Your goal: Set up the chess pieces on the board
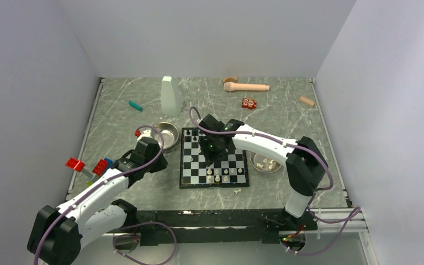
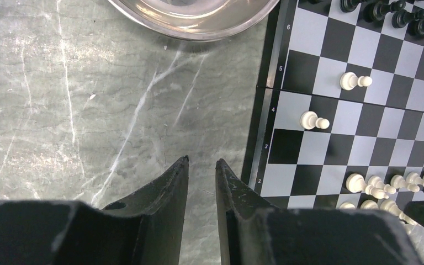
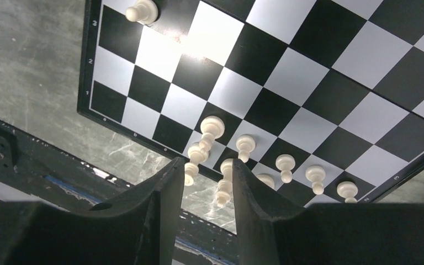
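Well, starting at the left, the left gripper [image 2: 201, 161] hangs over the bare stone table [image 2: 61, 110], just beside the left edge of the board [image 2: 270, 72]. Its own camera shows the two fingers [image 2: 171, 187] partly open, with a clear gap between them and nothing in it. That view also catches the rim of a steel bowl [image 2: 199, 25] at the top. Two stray white pawns [image 2: 355, 81] stand alone on the middle rows; from above they are mere specks.

The overhead camera gives what the wrists miss. Red blocks [image 1: 75, 163] lie by the left arm, and the board sits mid-table between two bowls. Black pieces [image 1: 194, 132] line its far rows and white pieces [image 1: 225, 171] its near rows. One more white piece [image 1: 237, 191] lies on the table just in front of the board, and several sit in the right-hand bowl [image 1: 266, 163].

Over the board's middle hovers the right gripper [image 1: 212, 150]. From above its fingers are hidden. Its wrist camera shows them spread apart, with the near row of white pieces visible through the gap. Whether either finger touches a piece I cannot tell.
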